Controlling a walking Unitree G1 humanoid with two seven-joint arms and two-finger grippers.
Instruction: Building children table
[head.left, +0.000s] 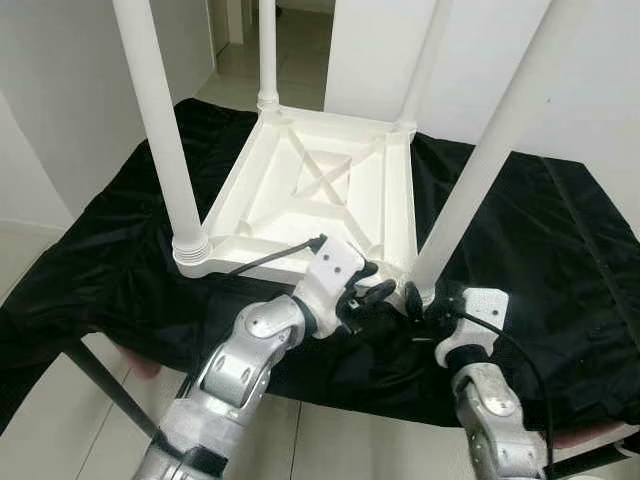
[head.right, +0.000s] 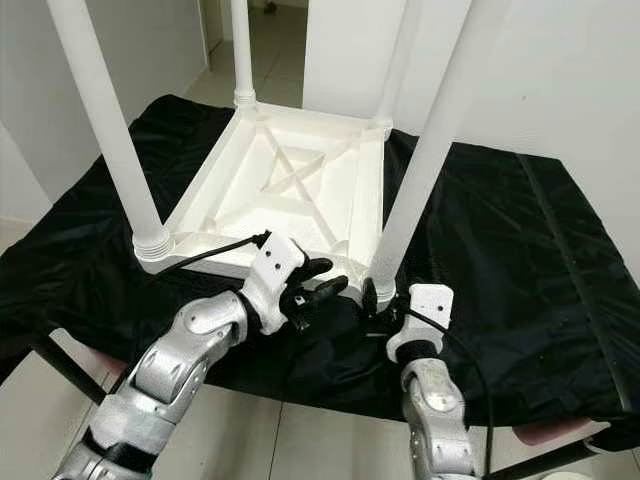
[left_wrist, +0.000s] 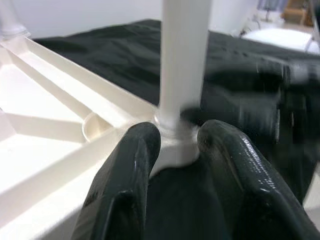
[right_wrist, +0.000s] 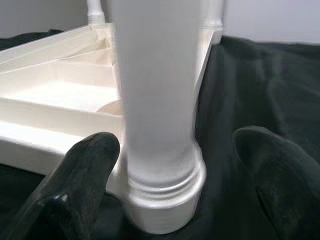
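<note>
A white children's table (head.left: 320, 185) lies upside down on a black cloth (head.left: 540, 250), its four legs pointing up. Both grippers are at the near right leg (head.left: 470, 190). The left gripper (head.left: 372, 296) comes in from the left, its fingers (left_wrist: 135, 165) spread apart on either side of the leg's socket without clenching it. The right gripper (head.left: 425, 300) sits just near of the leg's base, fingers (right_wrist: 85, 170) open wide around the collar, not touching it.

All four table legs (head.left: 160, 120) cut off at top edge; black cloth (left_wrist: 280, 100) blurred in left wrist view
</note>
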